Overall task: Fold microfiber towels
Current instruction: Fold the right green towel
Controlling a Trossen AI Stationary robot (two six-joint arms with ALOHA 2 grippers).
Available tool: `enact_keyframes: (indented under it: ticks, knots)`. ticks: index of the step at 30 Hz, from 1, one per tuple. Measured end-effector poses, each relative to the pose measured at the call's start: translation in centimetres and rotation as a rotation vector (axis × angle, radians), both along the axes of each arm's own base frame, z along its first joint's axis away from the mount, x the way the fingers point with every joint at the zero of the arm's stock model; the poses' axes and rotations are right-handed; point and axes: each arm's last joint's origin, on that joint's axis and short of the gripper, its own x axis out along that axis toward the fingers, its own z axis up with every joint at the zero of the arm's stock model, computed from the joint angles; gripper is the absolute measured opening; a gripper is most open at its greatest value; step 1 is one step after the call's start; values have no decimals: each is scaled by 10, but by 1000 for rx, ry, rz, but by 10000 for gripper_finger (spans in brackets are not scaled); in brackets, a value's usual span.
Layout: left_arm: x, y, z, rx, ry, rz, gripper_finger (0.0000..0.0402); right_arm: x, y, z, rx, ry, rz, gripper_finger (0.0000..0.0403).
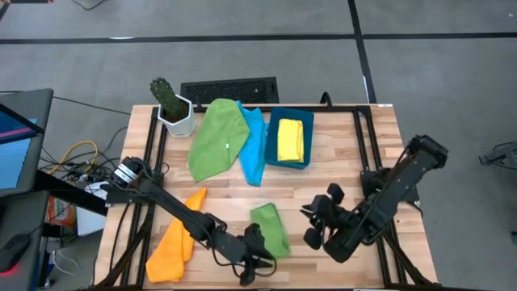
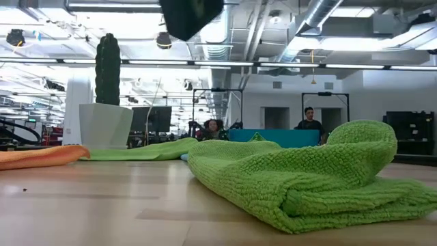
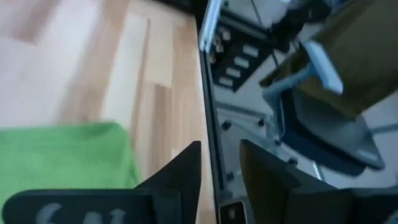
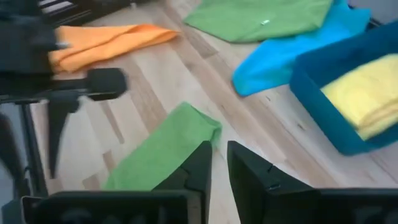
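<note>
Folded green towel (image 1: 271, 229) near front edge. L gripper (image 1: 257, 263) beside it, released. R gripper (image 1: 315, 224) empty, jaws slightly apart.

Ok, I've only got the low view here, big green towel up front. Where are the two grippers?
Observer: The left gripper is at the front edge of the folded green towel, by the table's edge, open and empty.
Operator: And the right one?
Observer: The right gripper is off that towel's right side, apart from it, holding nothing.
Operator: Anything in the blue bin?
Observer: Yes, the blue bin holds one folded yellow towel.
</note>
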Motion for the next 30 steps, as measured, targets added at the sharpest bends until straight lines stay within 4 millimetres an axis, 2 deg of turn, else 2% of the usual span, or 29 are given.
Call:
enact_keyframes:
  ticks: [5,9,12,17,22,25,30]
  knots:
    - [1,-18,-42,45,73,-31,121,-3,3,-43,155,-34,8,113]
    - [12,-29,-57,61,108,-13,123,0,6,-81,301,-85,22,141]
    - [18,-32,-70,120,141,40,123,11,10,-102,376,-117,50,153]
    - [27,-36,-77,160,138,92,123,27,16,-130,393,-67,80,152]
    - [24,-32,-85,214,199,163,123,30,17,-143,375,-45,69,142]
    - [21,-30,-87,231,237,173,123,33,18,-141,383,-69,84,139]
    - [17,-37,-80,175,225,174,123,38,17,-139,374,-97,102,133]
